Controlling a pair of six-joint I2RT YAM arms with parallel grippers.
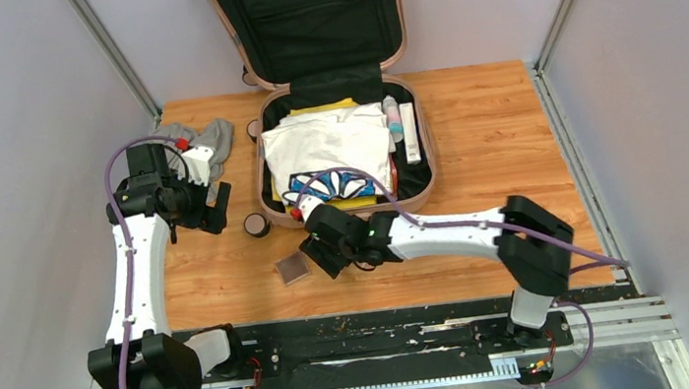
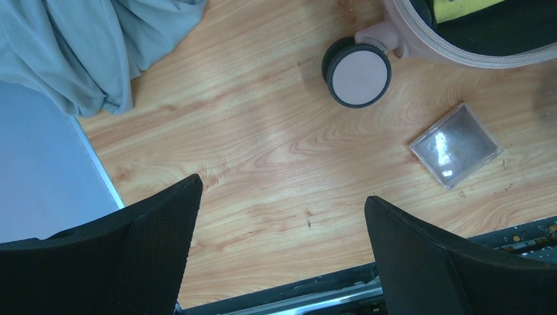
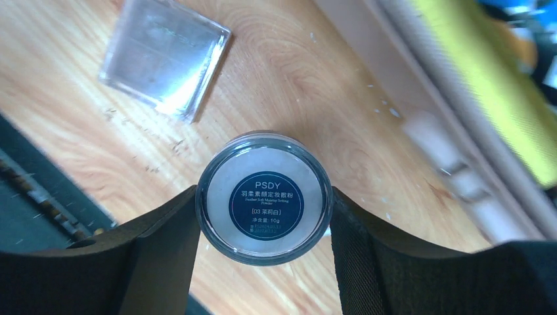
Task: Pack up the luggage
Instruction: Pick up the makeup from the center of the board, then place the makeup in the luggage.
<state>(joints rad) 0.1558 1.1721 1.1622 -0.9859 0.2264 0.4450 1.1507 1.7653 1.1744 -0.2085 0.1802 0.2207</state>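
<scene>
The luggage (image 1: pixel 426 150) is a pale pink suitcase lying open at the back middle of the table, its black-lined lid (image 1: pixel 308 10) upright against the wall. It holds a folded white garment (image 1: pixel 324 139), a blue patterned cloth (image 1: pixel 332 186) and two tubes (image 1: pixel 402 126). My right gripper (image 1: pixel 322 247) hangs just in front of its near-left corner. In the right wrist view the right gripper (image 3: pixel 264 197) is shut on a small round powder jar (image 3: pixel 263 197) with a dark blue label, both fingers pressed against its sides. My left gripper (image 2: pixel 282 190) stands open over bare wood, nothing between its fingers.
A clear square plastic case (image 1: pixel 292 267) (image 2: pixel 455 144) (image 3: pixel 164 56) lies on the wood left of the right gripper. A suitcase wheel (image 2: pixel 358 73) sticks out at the near-left corner. A grey cloth (image 1: pixel 210 137) (image 2: pixel 85 46) lies at the back left by the left gripper (image 1: pixel 217 210).
</scene>
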